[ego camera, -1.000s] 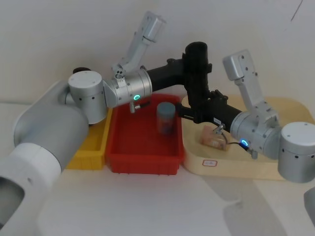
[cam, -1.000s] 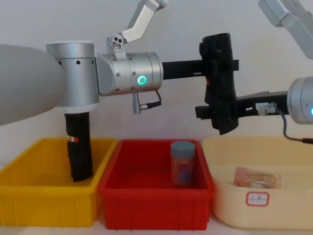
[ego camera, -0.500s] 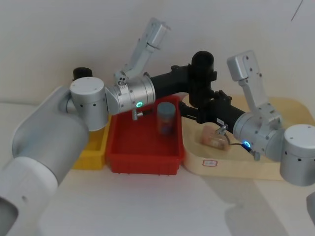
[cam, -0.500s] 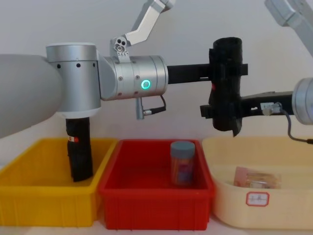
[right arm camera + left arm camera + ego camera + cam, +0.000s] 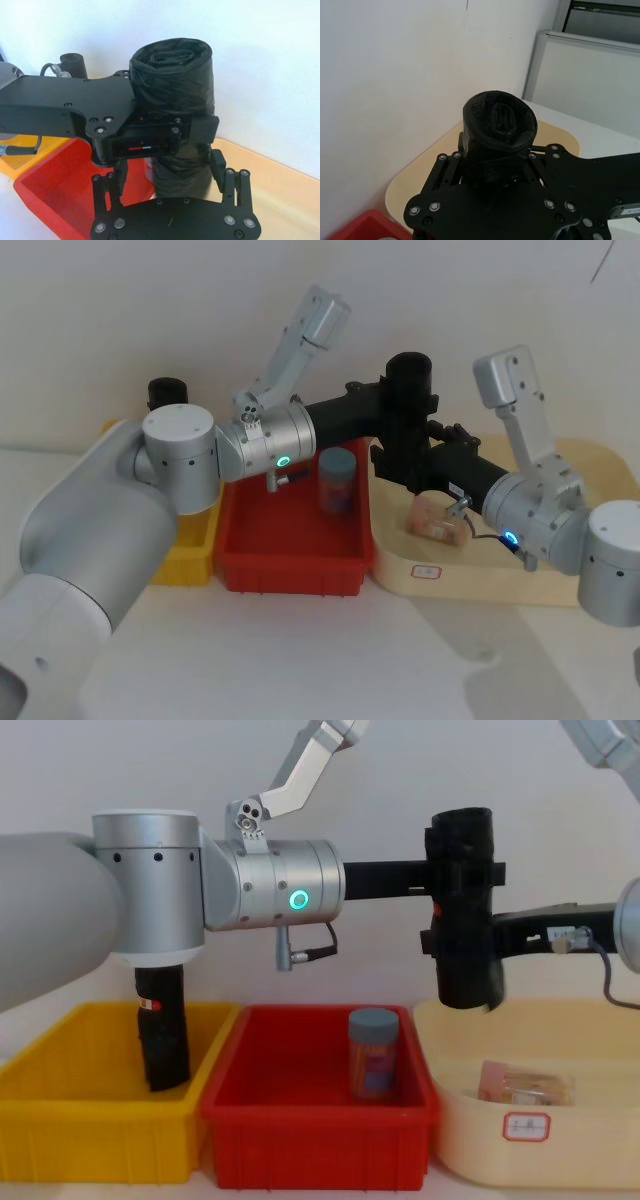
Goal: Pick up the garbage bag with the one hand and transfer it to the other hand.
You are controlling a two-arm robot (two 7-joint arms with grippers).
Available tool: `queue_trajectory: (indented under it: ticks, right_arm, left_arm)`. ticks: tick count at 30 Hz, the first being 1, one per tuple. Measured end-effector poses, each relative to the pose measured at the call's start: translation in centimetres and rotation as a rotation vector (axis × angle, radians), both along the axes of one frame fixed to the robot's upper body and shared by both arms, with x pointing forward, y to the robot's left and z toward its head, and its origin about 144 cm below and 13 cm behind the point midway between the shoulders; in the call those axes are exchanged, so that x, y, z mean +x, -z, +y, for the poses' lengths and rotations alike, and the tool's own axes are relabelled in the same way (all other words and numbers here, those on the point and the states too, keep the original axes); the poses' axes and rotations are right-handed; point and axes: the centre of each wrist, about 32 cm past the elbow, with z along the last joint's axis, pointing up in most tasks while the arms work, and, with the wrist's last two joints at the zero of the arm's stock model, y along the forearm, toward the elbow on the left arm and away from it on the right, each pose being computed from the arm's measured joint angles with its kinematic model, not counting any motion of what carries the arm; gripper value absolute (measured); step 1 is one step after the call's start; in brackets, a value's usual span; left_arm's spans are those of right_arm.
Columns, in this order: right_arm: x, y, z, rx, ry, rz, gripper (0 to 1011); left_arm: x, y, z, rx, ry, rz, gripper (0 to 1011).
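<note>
**Black roll held between two arms above the bins**

While the big silver left arm with the green ring light stretches in from the left of the chest view, its long black two-finger left gripper (image 5: 452,880) is clamped on the upper part of the tall black cylinder of rolled crinkly plastic, the garbage bag (image 5: 463,905). That roll stands upright in mid-air, right of centre in the frame, above the seam between the red rectangular plastic bin (image 5: 318,1155) and the cream rounded tray (image 5: 600,1160).

From the right edge comes the silver right arm with the blue ring light; its black right gripper (image 5: 470,945) meets the bag lower down. In the right wrist view its fingers (image 5: 218,167) flank the roll's lower section on both sides, but whether they press it I cannot tell.

Lower left, the yellow plastic bin (image 5: 60,1150) holds a second black roll (image 5: 161,1030) standing upright. A translucent jar with a grey-blue lid (image 5: 373,1053) stands in the red bin, and a small clear packet (image 5: 527,1085) lies in the cream tray.
</note>
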Motion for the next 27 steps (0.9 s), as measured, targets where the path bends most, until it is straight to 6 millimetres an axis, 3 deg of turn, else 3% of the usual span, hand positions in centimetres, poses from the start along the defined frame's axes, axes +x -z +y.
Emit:
queue_trajectory:
  ticks: [27]
  right_arm:
    - [-0.22, 0.51, -0.05, -0.022, 0.016, 0.012, 999]
  left_arm:
    - [-0.53, -0.36, -0.03, 0.013, -0.041, -0.012, 375]
